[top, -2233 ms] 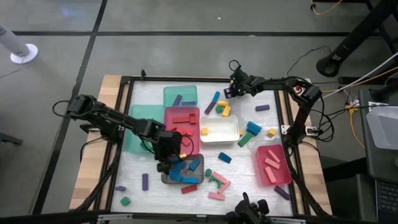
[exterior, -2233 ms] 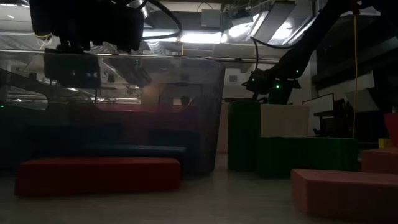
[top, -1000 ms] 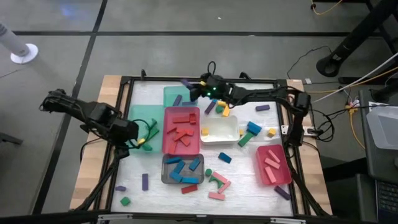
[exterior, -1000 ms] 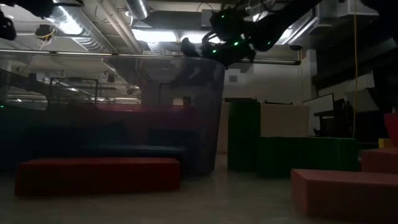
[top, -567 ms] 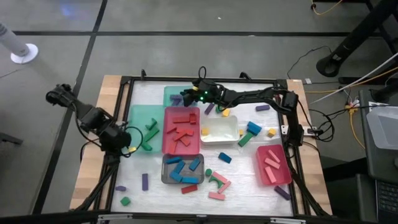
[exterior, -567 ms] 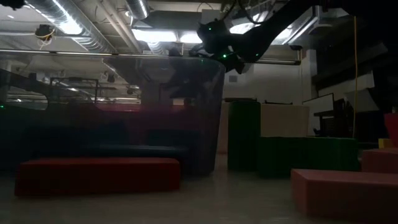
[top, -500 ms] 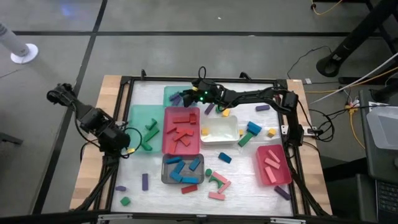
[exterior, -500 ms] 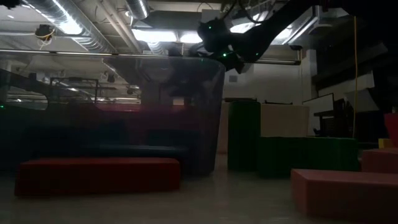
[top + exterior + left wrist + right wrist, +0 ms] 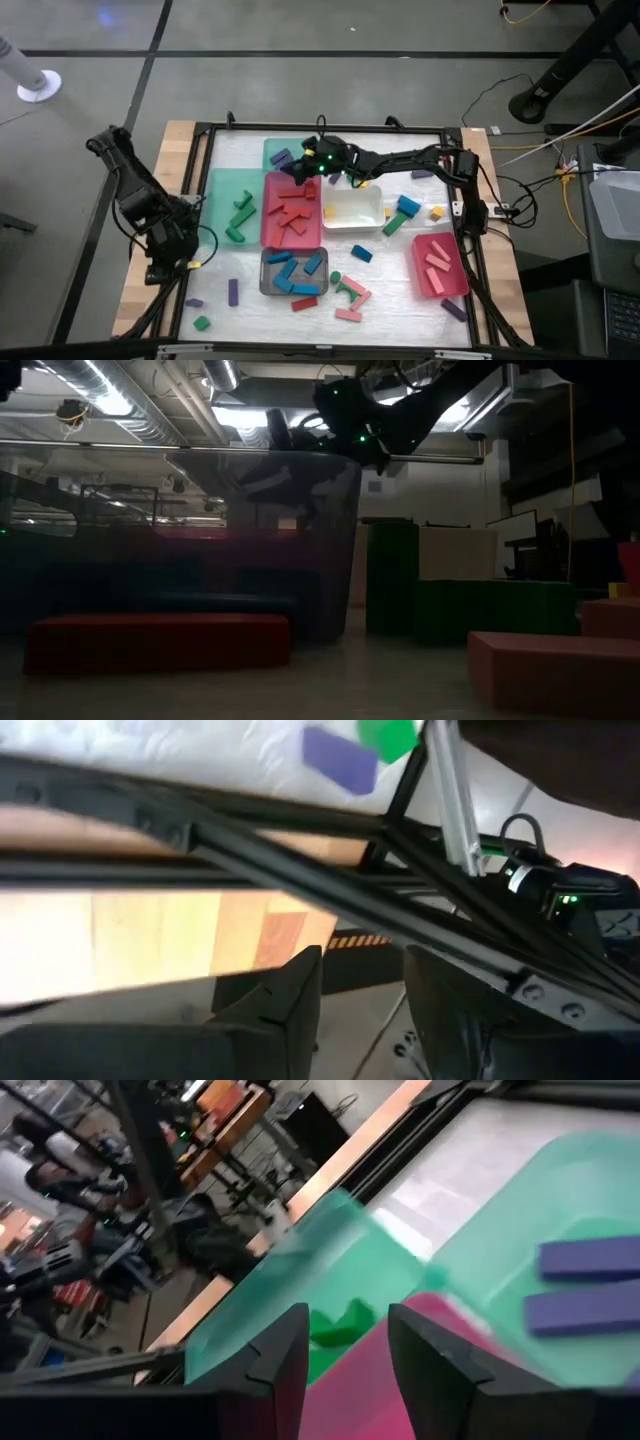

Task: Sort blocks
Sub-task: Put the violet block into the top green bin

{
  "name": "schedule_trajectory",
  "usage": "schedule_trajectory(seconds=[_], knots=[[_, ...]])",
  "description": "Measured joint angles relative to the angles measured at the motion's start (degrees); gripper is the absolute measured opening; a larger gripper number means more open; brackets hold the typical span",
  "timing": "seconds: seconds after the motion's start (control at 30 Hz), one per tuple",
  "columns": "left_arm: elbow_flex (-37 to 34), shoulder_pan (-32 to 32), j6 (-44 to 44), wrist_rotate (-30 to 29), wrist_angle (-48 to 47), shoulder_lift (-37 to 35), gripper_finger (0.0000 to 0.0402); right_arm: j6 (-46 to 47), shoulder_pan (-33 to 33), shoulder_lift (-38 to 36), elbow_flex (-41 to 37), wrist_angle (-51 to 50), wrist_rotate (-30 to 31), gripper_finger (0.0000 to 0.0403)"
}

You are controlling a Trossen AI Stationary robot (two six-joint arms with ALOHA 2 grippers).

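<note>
The left hand (image 9: 165, 262) hangs at the desk's left edge, over the wooden border (image 9: 150, 240), its fingers (image 9: 290, 995) a little apart with nothing between them. Its wrist view looks past the black frame (image 9: 300, 870) to a purple block (image 9: 340, 760) and a green block (image 9: 388, 735) on the white desk (image 9: 400, 255).

Nearest on the desk lie a grey tray (image 9: 294, 272) of blue blocks (image 9: 290, 270) and a pink tray (image 9: 440, 265) holding pink bars (image 9: 436, 262). Farther in, a red tray (image 9: 291, 208) holds red blocks (image 9: 290, 205), beside a white tray (image 9: 352, 208) and a green tray (image 9: 228, 205) with green pieces (image 9: 240, 208).

At the back, the right hand (image 9: 300, 170) reaches over the far green tray (image 9: 283, 155), where two purple bars (image 9: 590, 1285) lie. Its fingers (image 9: 280, 1355) are slightly parted and hold nothing.
</note>
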Motion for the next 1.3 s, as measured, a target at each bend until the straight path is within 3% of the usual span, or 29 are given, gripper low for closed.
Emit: schedule_trajectory(seconds=[0.17,0.5,0.7,0.97,1.3], knots=[[0.0,-2.3,2.3,-2.0,4.7,3.4,0.0139,0.0,2.3,0.0,0.0,0.0,0.2,0.014],[0.0,-5.3,6.3,-5.4,4.7,15.0,0.0223,0.0,5.5,-0.1,0.0,-0.1,0.4,0.014],[0.0,-5.4,4.2,-5.6,8.0,19.5,0.022,0.0,6.2,-0.1,0.0,-0.2,2.1,0.014],[0.0,-6.1,-2.4,-11.3,10.3,21.3,0.0218,0.0,6.1,-0.1,0.0,-0.2,2.4,0.014],[0.0,-7.8,-3.2,-11.4,16.1,25.9,0.0219,0.0,6.1,-0.1,0.0,-0.4,1.9,0.014]])
